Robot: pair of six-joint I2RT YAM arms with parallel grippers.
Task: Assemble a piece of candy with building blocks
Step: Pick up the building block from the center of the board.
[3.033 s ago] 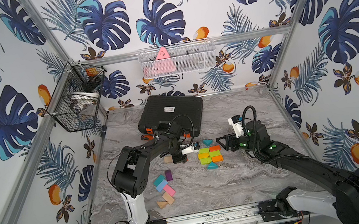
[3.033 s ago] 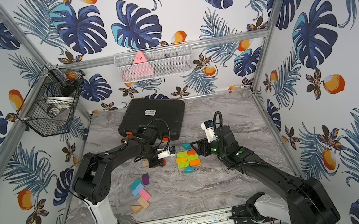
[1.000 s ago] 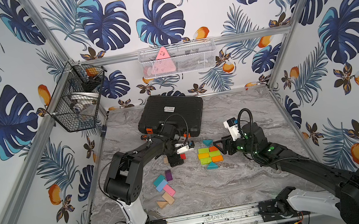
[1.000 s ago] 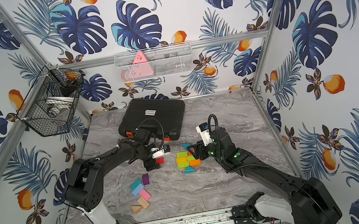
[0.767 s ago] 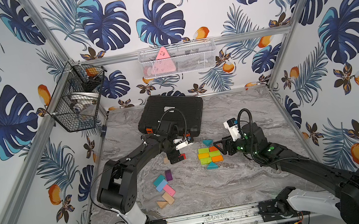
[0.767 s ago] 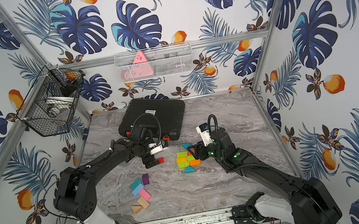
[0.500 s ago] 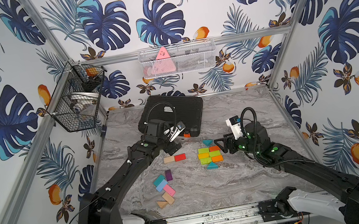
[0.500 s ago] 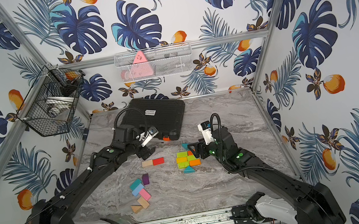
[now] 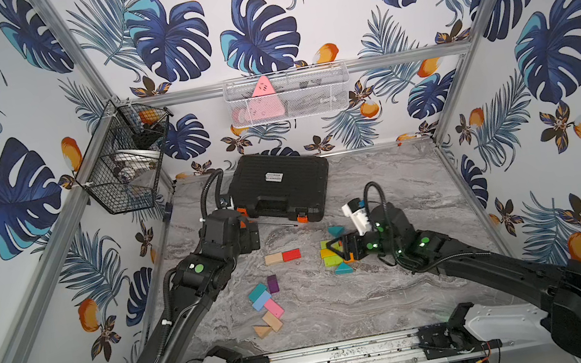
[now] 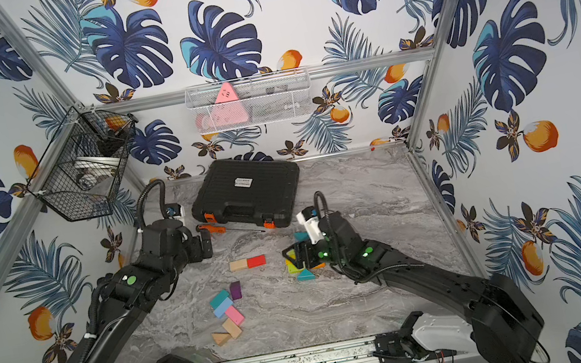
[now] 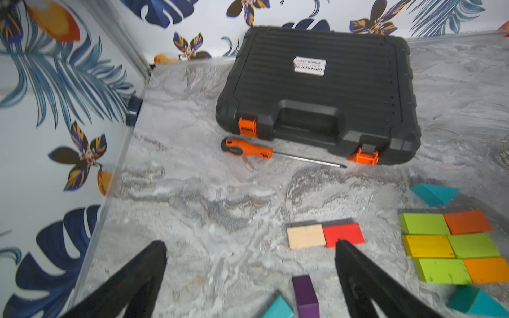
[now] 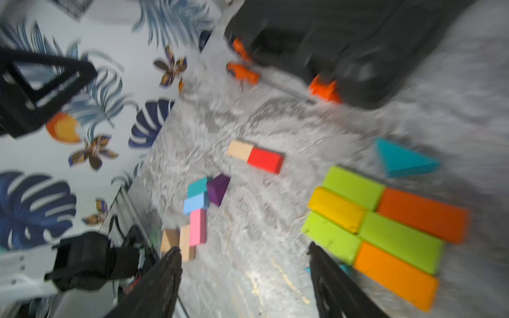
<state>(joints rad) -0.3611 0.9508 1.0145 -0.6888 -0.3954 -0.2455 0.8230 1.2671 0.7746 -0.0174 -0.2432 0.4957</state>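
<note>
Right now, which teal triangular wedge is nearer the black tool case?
The teal wedge between the black tool case and the green-orange-yellow brick grid; the other teal wedge lies on the grid's far side.

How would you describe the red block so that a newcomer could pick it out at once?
Start at the black tool case at the back of the marble table, then come forward past the screwdriver. There two bricks lie end to end by themselves. The red block is the painted one of the pair, touching a plain wooden block.
</note>
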